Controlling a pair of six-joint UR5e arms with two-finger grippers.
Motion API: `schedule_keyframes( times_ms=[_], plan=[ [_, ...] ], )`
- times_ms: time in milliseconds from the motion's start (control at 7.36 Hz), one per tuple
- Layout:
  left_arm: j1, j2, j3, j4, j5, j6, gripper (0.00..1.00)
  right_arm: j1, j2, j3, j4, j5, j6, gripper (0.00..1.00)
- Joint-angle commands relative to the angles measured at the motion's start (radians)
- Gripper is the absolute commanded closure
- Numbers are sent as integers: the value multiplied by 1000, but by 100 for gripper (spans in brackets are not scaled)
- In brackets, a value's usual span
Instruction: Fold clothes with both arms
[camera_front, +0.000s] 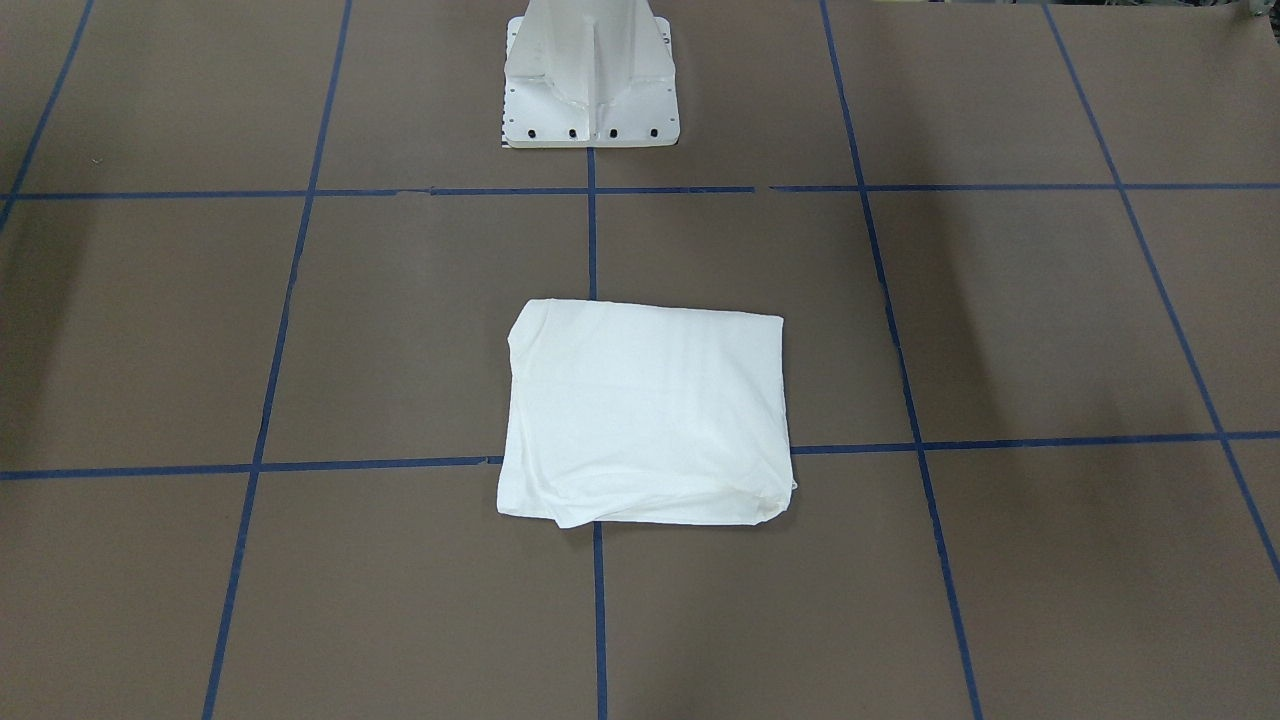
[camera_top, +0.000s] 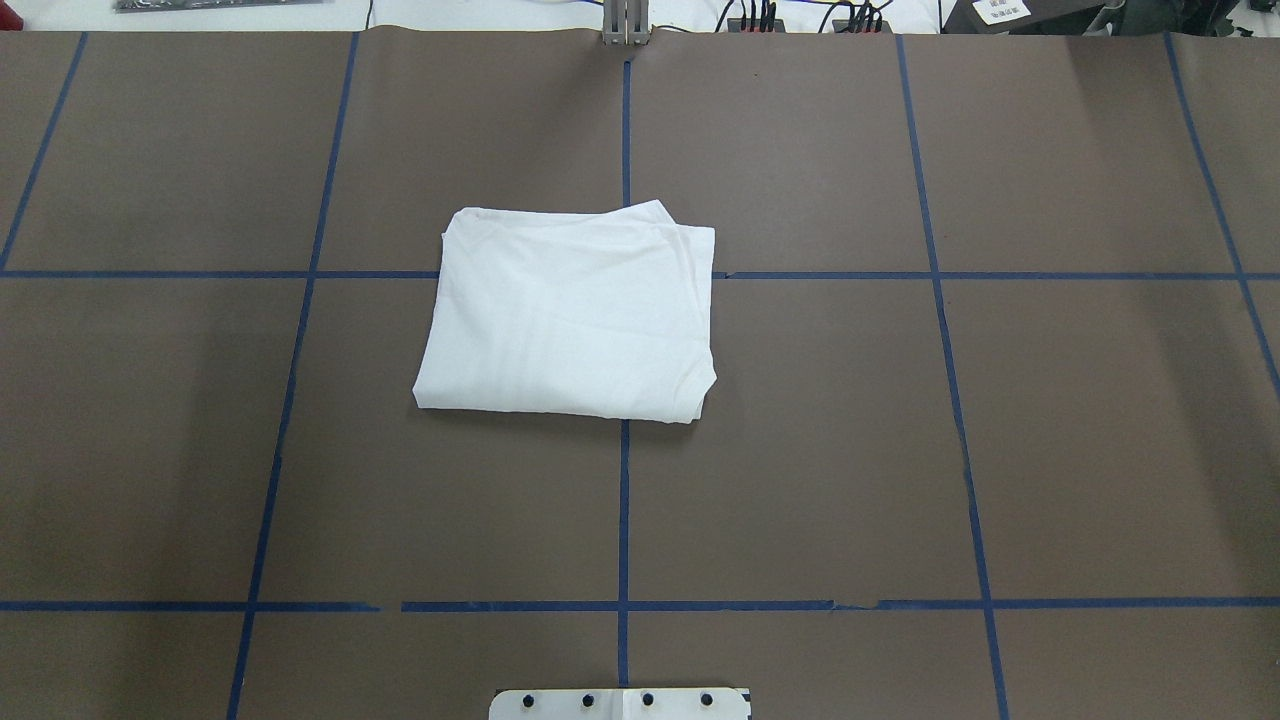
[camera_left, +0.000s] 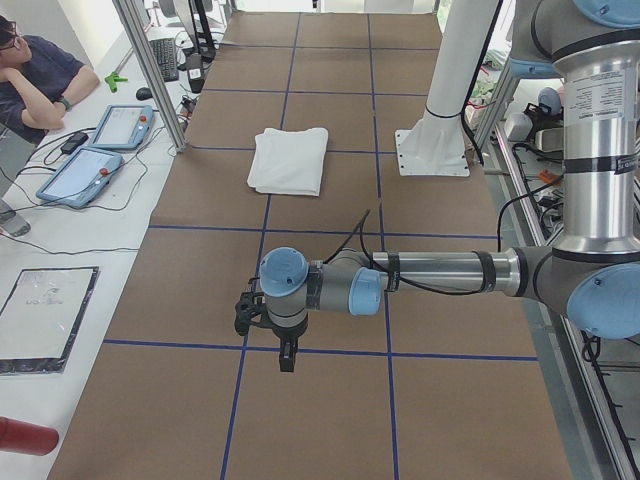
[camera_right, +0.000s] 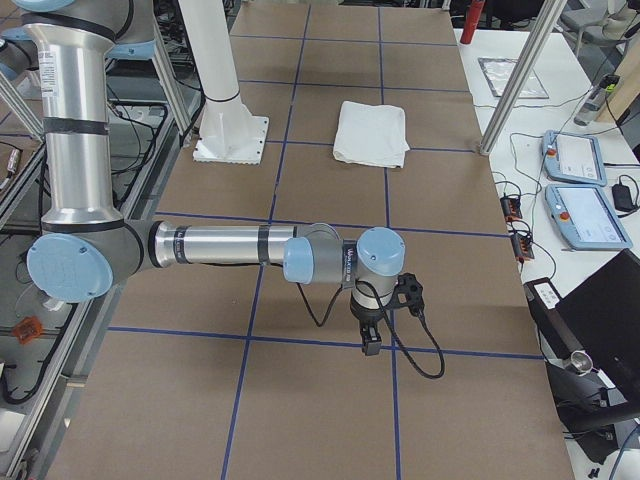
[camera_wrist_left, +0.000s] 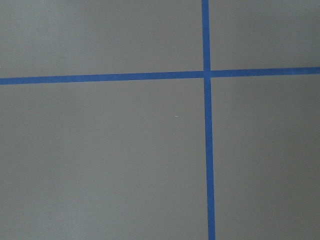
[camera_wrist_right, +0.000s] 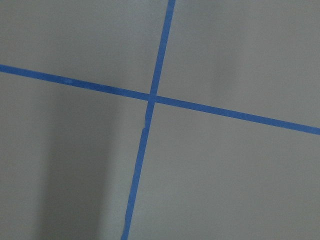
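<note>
The white T-shirt (camera_top: 570, 315) lies folded into a compact rectangle at the middle of the brown table; it also shows in the front view (camera_front: 645, 415) and small in both side views (camera_left: 290, 160) (camera_right: 371, 133). Its print and collar are hidden in the folds. My left gripper (camera_left: 287, 357) hangs over the table far from the shirt, near a tape crossing. My right gripper (camera_right: 370, 343) hangs likewise at the other end. Each shows only in a side view, so I cannot tell whether it is open or shut. Neither touches the shirt.
The white pedestal base (camera_front: 590, 75) stands behind the shirt on the robot's side. Blue tape lines (camera_top: 623, 510) grid the table. Teach pendants (camera_left: 95, 160) and cables lie on the side bench, where a person (camera_left: 35, 75) sits. Both wrist views show only bare table and tape (camera_wrist_left: 206, 72).
</note>
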Motion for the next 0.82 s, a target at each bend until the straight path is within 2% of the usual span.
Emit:
schedule_keyframes(
  times_ms=[0, 679],
  plan=[
    [1, -1, 10, -1, 4, 1, 0, 1, -18, 3, 12, 0, 7, 0],
    [2, -6, 0, -18, -4, -1, 0, 3, -46, 7, 16, 0, 6, 0]
  ],
)
